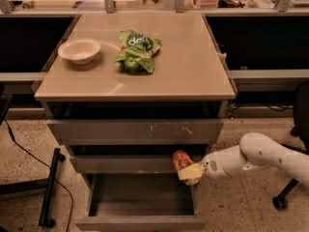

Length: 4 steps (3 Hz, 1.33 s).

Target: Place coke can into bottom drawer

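The pincer (189, 172) is gripping the coke can (181, 159), closed on its lower body. It is holding the can above the right rear corner of the open bottom drawer (140, 197), just in front of the middle drawer (130, 164). The step in hand is calling for a short leftward shift over the bare drawer floor. The can should be descending below the side wall before any release.

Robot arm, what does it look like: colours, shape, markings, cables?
The arm is a smooth, glossy white shell of rounded tube-like segments, with a small dark round mark near the wrist; no cables show. Its pale cream-yellow gripper sits at the small red-orange coke can, above the right side of the open grey metal bottom drawer.
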Tool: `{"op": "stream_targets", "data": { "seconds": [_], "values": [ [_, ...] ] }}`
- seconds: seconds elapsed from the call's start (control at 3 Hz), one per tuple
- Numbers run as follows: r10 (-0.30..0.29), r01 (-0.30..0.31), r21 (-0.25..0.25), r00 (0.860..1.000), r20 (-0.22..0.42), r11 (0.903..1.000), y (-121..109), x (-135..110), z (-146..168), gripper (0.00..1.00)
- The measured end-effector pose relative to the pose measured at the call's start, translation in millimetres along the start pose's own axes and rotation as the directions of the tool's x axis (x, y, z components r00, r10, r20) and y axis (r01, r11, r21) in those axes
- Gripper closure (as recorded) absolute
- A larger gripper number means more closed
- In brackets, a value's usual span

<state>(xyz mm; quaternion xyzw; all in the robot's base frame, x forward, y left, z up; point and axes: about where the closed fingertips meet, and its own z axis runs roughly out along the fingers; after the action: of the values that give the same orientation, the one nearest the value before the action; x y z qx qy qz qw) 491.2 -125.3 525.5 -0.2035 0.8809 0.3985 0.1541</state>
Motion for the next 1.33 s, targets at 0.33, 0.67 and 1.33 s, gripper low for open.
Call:
{"op": "stream_targets", "data": {
  "seconds": [0.33, 0.67, 1.33],
  "values": [
    [0.083, -0.084, -0.004, 0.996, -0.033, 0.9965, -23, 24, 25, 1.0],
    [0.162, -0.163, -0.008, 0.984, -0.069, 0.9866, -48, 47, 56, 1.0],
    [0.228, -0.23, -0.01, 0.969, -0.09, 0.9731, -74, 68, 93, 1.0]
  ]
}}
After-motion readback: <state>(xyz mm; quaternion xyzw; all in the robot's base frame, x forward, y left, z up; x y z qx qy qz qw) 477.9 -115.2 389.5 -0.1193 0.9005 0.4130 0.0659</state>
